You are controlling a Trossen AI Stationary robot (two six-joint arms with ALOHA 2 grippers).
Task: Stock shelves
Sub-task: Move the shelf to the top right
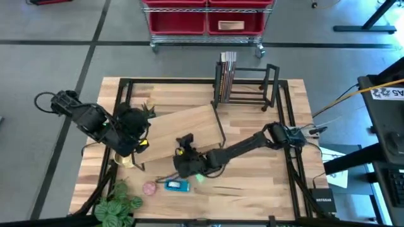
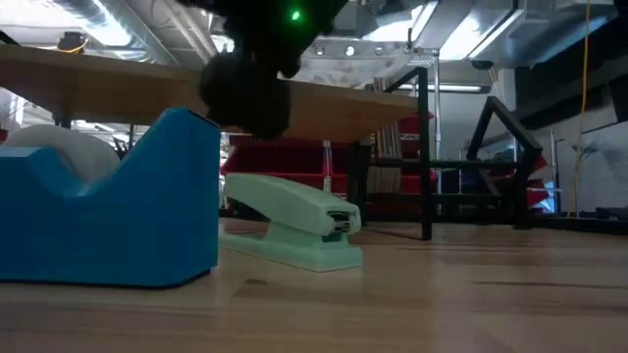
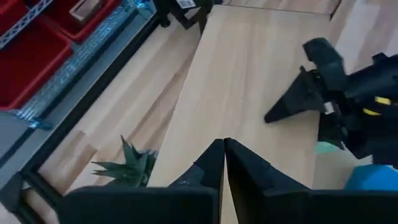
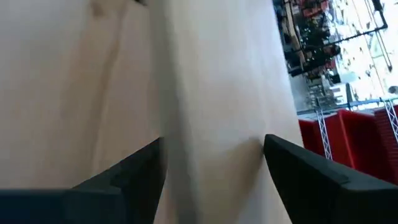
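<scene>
The right gripper (image 1: 184,151) stands wide open, its two dark fingers (image 4: 134,171) spread to either side of the front edge of the wood-topped shelf (image 1: 183,129), with pale wood filling the space between them; whether the pads press on the board I cannot tell. The right arm reaches in low from the table's right edge, stretched long across the worktop (image 1: 265,183) toward its middle, wrist near the shelf's front edge.

The left gripper (image 1: 136,135) is closed, its fingertips (image 3: 219,163) meeting with only a thin seam between them and nothing held. It hangs over the left end of the wood-topped shelf, and the left arm bends in from the table's left edge. A small spiky green plant (image 3: 127,167) sits just beside it at the shelf's left end.

The wood-topped shelf sits skewed near the middle of the worktop, its top tilted relative to the table's edges. The black book rack (image 1: 246,85) stands at the far edge, toward the right, with a few books (image 1: 227,69) upright at its left end.

Near the front edge lie a blue tape dispenser (image 2: 113,211), a pale green stapler (image 2: 294,230) and a small pink item (image 1: 149,188); a leafy potted plant (image 1: 117,205) sits at the front left corner.
</scene>
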